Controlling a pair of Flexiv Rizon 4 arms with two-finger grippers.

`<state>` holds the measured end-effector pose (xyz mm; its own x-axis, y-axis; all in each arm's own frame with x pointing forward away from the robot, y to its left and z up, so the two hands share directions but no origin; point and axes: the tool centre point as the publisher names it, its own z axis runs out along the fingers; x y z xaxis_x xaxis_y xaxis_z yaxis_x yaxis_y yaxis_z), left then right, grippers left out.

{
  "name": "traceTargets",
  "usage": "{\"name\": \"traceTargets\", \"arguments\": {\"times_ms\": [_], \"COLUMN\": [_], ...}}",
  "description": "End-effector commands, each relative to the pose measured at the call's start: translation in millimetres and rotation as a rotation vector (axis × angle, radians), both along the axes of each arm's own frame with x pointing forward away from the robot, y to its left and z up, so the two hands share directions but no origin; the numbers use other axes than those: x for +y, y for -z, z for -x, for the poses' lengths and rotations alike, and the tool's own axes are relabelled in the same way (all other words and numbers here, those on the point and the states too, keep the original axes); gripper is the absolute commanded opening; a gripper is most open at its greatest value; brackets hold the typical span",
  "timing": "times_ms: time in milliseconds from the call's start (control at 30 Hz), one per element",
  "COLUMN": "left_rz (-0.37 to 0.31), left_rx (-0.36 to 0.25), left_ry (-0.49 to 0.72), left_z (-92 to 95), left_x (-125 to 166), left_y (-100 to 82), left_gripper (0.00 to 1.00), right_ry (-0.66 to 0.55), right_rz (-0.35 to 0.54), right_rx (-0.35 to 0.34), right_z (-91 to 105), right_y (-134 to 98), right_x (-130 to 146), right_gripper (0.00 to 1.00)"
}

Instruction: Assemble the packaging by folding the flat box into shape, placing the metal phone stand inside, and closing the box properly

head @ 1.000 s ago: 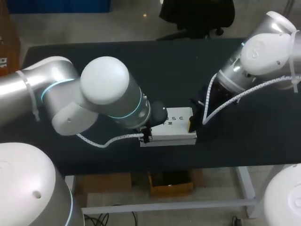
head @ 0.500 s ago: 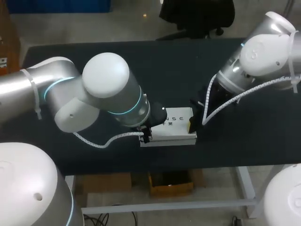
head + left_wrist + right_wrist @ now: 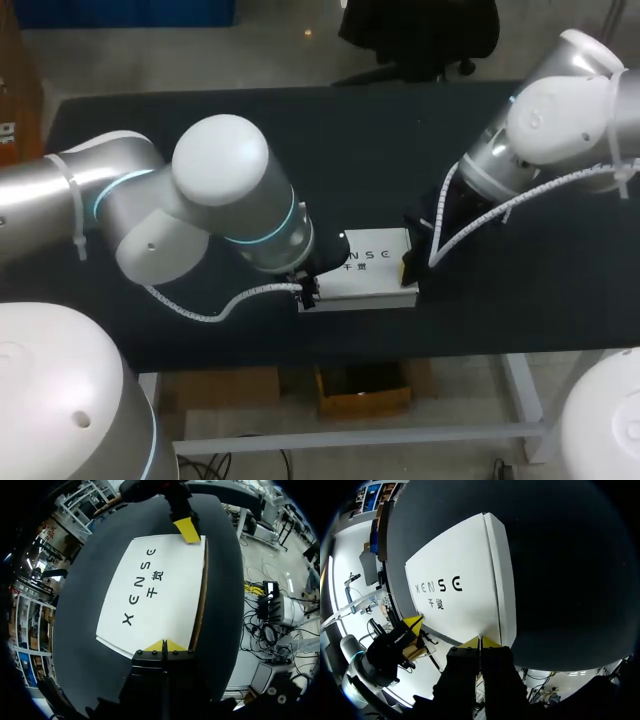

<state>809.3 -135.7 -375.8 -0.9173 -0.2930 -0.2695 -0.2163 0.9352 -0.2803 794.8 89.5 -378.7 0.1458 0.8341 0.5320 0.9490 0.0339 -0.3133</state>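
Between the two hands, on the black tabletop (image 3: 400,150), lies the white rectangular cardboard box with dark print (image 3: 368,264), printed face up. It looks formed and closed. The metal phone stand is not visible in any view, so it cannot be told whether it is inside.

Risk one: along one long side of the box, ahead of the left hand (image 3: 164,645) and slightly off to its side, a thin brown cardboard edge shows. The lid may not be fully seated. A push from either end could spring that flap or buckle the thin wall instead of tucking it in.

Risk two: the hands meet the box from opposite short ends with narrow tips. If one pushes harder or off-centre, the light box would likely slide or swivel on the tabletop and slip out from between them. Tips riding up over the top edge would dent the lid.

Left hand: yellow tips pressed together with no gap, holding nothing. They touch the near short edge of the box, which stretches straight ahead.

Right hand (image 3: 480,641): the same, tips pressed together and pinching nothing. They touch its near short edge, close to where the top face meets the narrow side wall.
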Motion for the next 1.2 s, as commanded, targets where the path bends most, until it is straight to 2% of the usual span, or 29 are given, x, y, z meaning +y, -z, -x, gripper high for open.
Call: {"name": "traceTargets", "arguments": {"times_ms": [33, 267, 400, 600, 733, 1000, 1200], "left_rz": [0.001, 0.004, 0.005, 0.002, -0.004, -0.005, -0.003], "left_rx": [0.001, -0.019, -0.051, -0.08, -0.077, -0.032, -0.037], "left_ry": [-0.002, 0.002, 0.01, 0.025, 0.03, 0.02, 0.012], "left_z": [-2.4, -0.2, 3.3, 4.6, 2.1, -2.6, 0.9], "left_x": [-1.5, -2.6, -4.0, -8.1, -10.1, -9.4, -7.7], "left_y": [7.1, -0.5, -11.3, -20.5, -17.3, -1.4, -5.4], "left_gripper": [0.0, 0.0, 0.0, 0.0, 0.0, 0.0, 0.0], "right_ry": [-0.007, -0.005, 0.001, -0.003, -0.004, 0.001, 0.001], "right_rz": [-0.007, -0.017, -0.02, -0.015, -0.015, -0.024, -0.043], "right_rx": [0.016, 0.02, -0.029, -0.061, -0.055, -0.016, -0.014], "right_z": [-4.6, -3.2, 5.0, 9.4, 8.3, 1.0, 0.2], "right_y": [7.6, 8.8, -5.9, -15.0, -9.7, 6.5, 8.9], "right_x": [0.3, -1.4, -3.2, -1.7, -2.5, -6.9, -9.4], "right_gripper": [0.0, 0.0, 0.0, 0.0, 0.0, 0.0, 0.0]}}
